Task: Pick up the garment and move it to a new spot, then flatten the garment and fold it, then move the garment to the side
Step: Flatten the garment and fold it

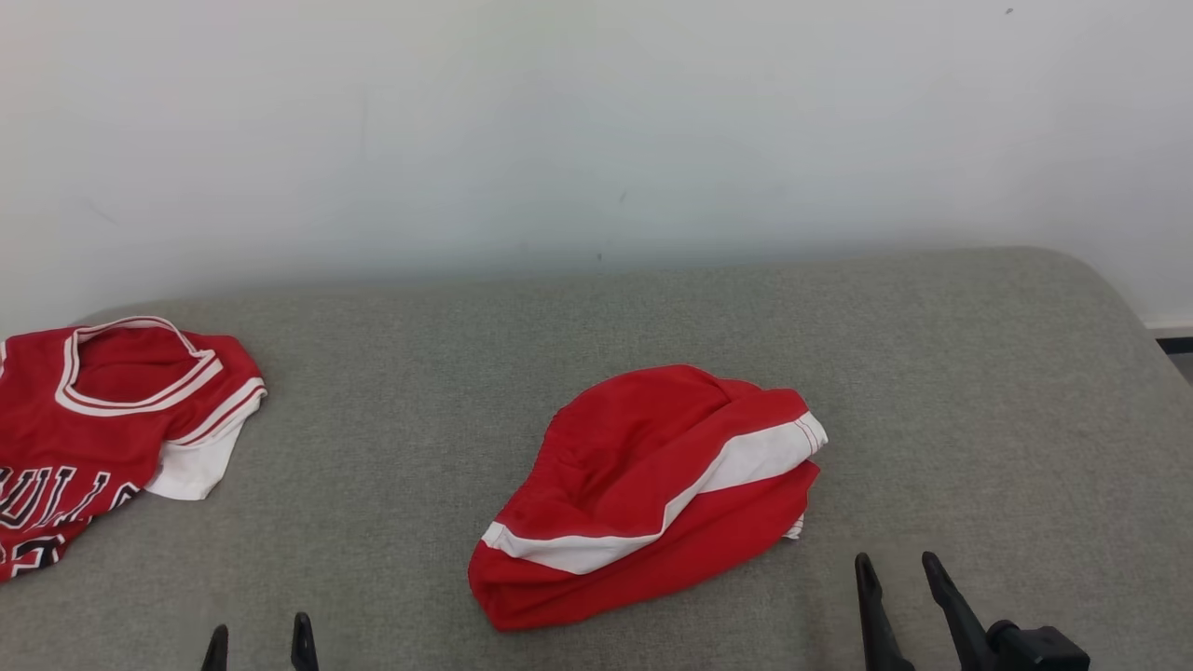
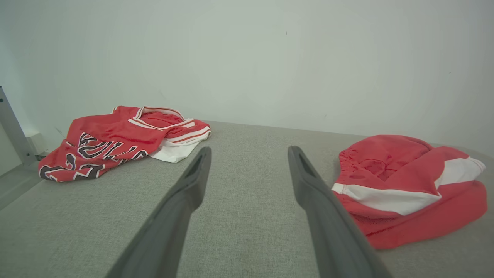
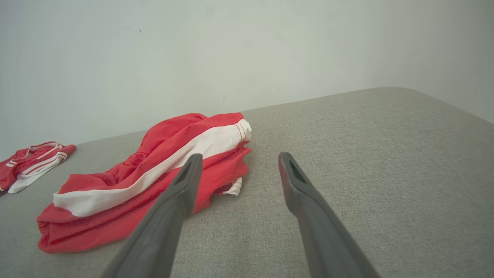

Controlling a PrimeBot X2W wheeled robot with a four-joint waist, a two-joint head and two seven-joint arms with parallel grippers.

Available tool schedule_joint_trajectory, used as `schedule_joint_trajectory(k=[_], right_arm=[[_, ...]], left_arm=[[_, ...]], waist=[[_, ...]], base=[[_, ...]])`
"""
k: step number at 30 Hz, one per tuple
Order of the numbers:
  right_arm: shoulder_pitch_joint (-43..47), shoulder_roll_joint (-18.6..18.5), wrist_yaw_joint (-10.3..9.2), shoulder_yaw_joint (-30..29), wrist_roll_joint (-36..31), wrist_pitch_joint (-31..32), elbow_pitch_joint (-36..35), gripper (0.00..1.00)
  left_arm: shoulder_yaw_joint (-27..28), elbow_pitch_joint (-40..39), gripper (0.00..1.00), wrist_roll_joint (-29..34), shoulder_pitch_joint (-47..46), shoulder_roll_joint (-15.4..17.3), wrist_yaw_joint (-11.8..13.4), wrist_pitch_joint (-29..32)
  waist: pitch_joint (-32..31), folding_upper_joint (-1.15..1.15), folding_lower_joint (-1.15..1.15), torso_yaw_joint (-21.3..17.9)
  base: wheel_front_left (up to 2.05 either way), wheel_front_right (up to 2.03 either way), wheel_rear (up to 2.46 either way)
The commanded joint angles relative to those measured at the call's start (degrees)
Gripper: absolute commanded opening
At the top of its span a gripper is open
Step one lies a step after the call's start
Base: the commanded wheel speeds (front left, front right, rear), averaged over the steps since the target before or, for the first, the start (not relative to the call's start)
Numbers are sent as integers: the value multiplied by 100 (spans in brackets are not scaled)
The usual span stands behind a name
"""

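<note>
The garment, red shorts (image 1: 643, 494) with a white side stripe, lies in a loosely folded heap in the middle of the grey padded surface (image 1: 932, 373). My left gripper (image 1: 258, 626) is open at the bottom left, well short of the shorts, with nothing between its fingers. In the left wrist view the left gripper (image 2: 249, 150) points at bare surface, with the shorts (image 2: 405, 185) to its right. My right gripper (image 1: 897, 561) is open just right of the shorts' near corner. In the right wrist view the right gripper (image 3: 239, 156) is empty beside the shorts (image 3: 154, 173).
A red jersey (image 1: 102, 419) with white trim and black lettering lies at the far left of the surface; it is also visible as jersey (image 2: 115, 143) and jersey (image 3: 31, 158). A white wall stands behind. The surface's right edge curves away at the far right.
</note>
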Motion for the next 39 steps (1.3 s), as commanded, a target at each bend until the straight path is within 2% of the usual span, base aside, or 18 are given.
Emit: schedule_joint_trajectory(k=[1,6,29,35,39], right_arm=[[77,12,22,45,-80,29,-6,100],[142,11,22,61,-150,71,6,100],[-40,11,22,192,36,-6,220,100],[-109,12,22,193,78,6,225,100],[-239,12,22,260,-9,145,217,100]], left_arm=[[41,55,100,70,112,-22,-41,-19],[52,176,100,210,221,-25,-137,-19],[-203,415,100,191,196,-27,-70,-19],[-263,594,100,-3,120,-28,-150,-18],[-284,884,100,-195,-136,7,-310,-19]], waist=[[-30,0,0,52],[-56,0,0,101],[-8,0,0,-45],[25,0,0,-90],[79,0,0,-123]], base=[[0,0,0],[0,0,0],[0,0,0],[0,0,0],[0,0,0]])
